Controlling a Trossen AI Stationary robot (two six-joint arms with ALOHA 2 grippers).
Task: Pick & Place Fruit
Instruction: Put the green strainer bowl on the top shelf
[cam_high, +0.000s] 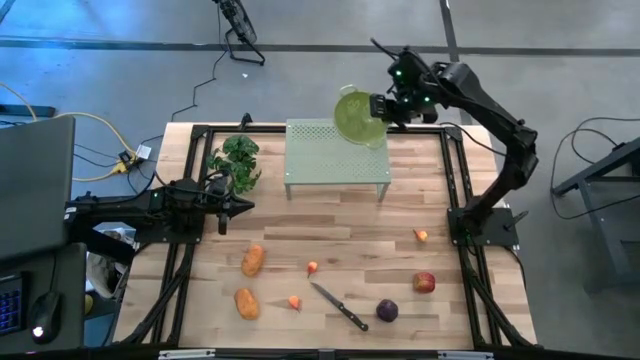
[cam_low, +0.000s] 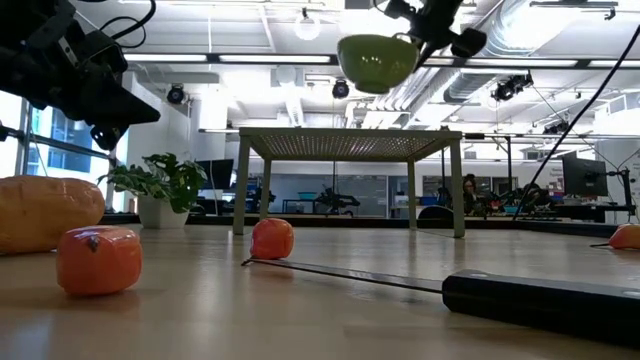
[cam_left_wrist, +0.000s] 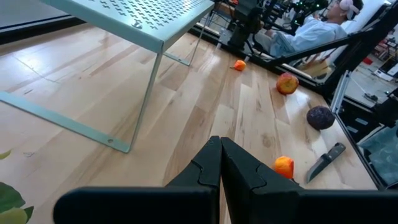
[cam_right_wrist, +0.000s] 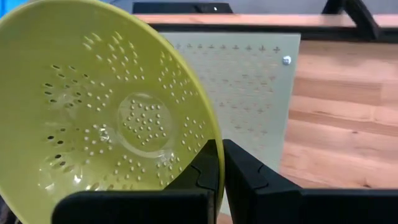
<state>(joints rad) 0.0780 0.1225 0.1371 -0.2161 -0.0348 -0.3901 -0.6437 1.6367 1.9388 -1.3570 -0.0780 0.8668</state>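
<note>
My right gripper (cam_high: 386, 108) is shut on a yellow-green perforated colander (cam_high: 356, 118), held in the air over the far right corner of the pale green perforated rack (cam_high: 337, 150). The fruit lies on the near half of the wooden table: two orange oblong pieces (cam_high: 253, 260) (cam_high: 246, 302), a red apple (cam_high: 424, 283), a dark purple round one (cam_high: 387, 311), and tiny red-orange ones (cam_high: 313, 267) (cam_high: 294, 302) (cam_high: 421, 235). My left gripper (cam_high: 245, 207) waits shut at the table's left side, touching nothing. My right gripper pinches the colander's rim (cam_right_wrist: 210, 135), one finger inside the bowl and one outside. The fingers slant down at it from the table's far right. The colander (cam_low: 377, 60) hangs clear above the rack, its opening up and slightly tilted.
A black-handled knife (cam_high: 338, 306) lies among the fruit near the front edge. A green leafy bunch (cam_high: 236, 160) sits at the far left beside the rack. Black frame rails (cam_high: 455, 170) run along the table's sides.
</note>
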